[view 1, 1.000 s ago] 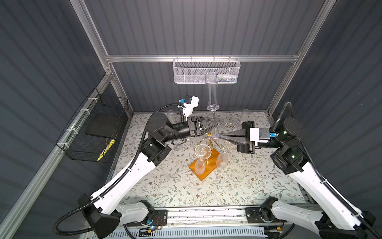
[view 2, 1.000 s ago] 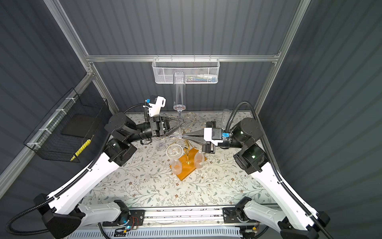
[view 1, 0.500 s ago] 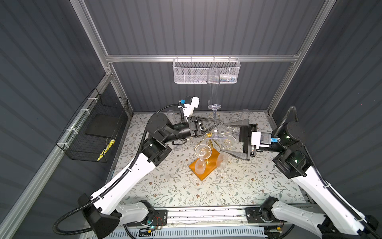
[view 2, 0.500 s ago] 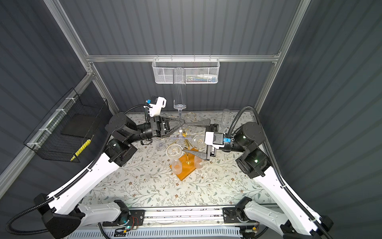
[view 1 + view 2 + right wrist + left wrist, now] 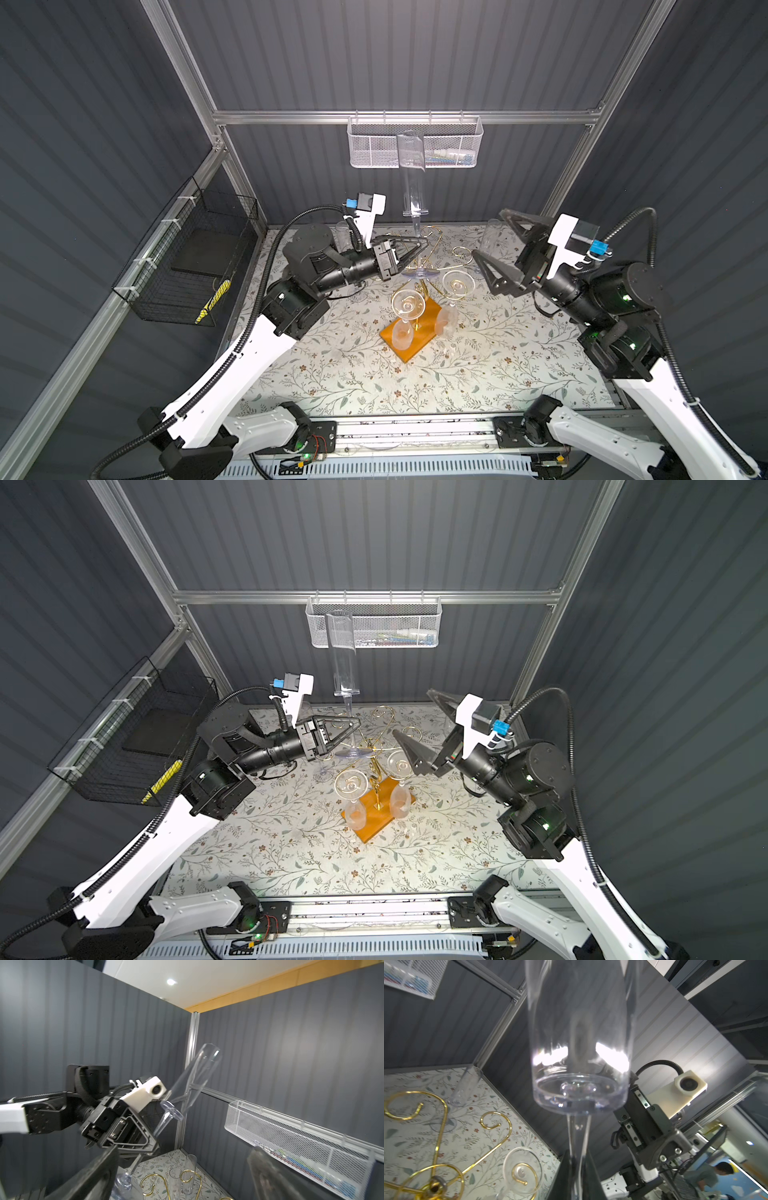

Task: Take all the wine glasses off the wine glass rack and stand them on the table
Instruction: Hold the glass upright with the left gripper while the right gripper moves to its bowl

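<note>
**Left hand**: the arm reaches in level from the left of the wine glass rack. The hand is pinched tight on the stem of the wine glass.

**Wine glass:** we list it as upright, bowl uppermost, held over the rack's gold scroll arms. Its foot sits just under the grip. We cannot tell whether the foot clears the wire.

**Right hand**: raised to the right of the rack, spread wide, holding nothing.

**Hanging glasses**: two, bowl-down on the rack.

**Views:**
- Both top views show the rack's orange-brown base on the tabletop.
- The left wrist view shows the stem passing between dark fingers.
- The right wrist view shows that grip side-on.
</note>
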Robot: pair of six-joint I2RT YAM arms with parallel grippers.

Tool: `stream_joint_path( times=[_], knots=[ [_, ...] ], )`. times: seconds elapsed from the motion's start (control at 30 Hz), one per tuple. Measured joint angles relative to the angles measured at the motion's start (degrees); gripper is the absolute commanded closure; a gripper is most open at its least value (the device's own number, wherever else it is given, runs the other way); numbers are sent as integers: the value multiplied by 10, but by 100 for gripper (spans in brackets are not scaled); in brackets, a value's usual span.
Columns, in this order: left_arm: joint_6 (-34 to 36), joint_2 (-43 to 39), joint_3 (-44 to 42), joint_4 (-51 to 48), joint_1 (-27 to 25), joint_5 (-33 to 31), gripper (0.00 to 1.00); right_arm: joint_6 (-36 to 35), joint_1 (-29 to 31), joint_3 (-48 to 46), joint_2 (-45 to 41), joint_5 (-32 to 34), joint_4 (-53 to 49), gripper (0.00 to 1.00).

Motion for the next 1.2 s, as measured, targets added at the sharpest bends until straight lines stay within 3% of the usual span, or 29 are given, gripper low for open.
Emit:
stream_joint_path(
  times=[0.23, 0.37, 0.57, 0.97, 1.2],
  knots=[
    [161, -1, 28, -79, 0, -90, 100, 75, 0, 83, 31, 69, -109, 1],
    [231, 4, 33, -100, 0, -121, 100, 98, 0, 132, 64, 77, -164, 1],
    [313, 21, 41, -119, 0, -144, 100, 115, 0, 126, 74, 63, -183, 1],
    [411, 48, 42, -122, 0, -154, 100, 160, 0, 182, 150, -3, -182, 1],
    [431, 48, 38, -109, 0, -148, 100, 201, -1, 220, 207, -52, -148, 2]
  ],
)
